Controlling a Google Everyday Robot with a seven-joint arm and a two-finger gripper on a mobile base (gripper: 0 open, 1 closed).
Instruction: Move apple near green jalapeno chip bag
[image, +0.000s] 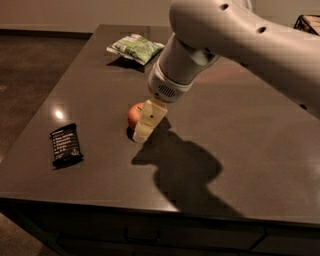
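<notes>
The red-orange apple (134, 114) sits on the dark tabletop, left of centre, mostly covered by my gripper. My gripper (145, 125) has come down right over the apple, with a cream finger (148, 120) in front of it still above the table. The green jalapeno chip bag (135, 47) lies at the far side of the table, well beyond the apple. The white arm reaches in from the upper right.
A flat black packet with white text (65, 145) lies near the table's front left. The table's front edge (150, 202) runs across the bottom. The arm casts a large shadow right of the apple. A dark object (307, 22) stands at the far right corner.
</notes>
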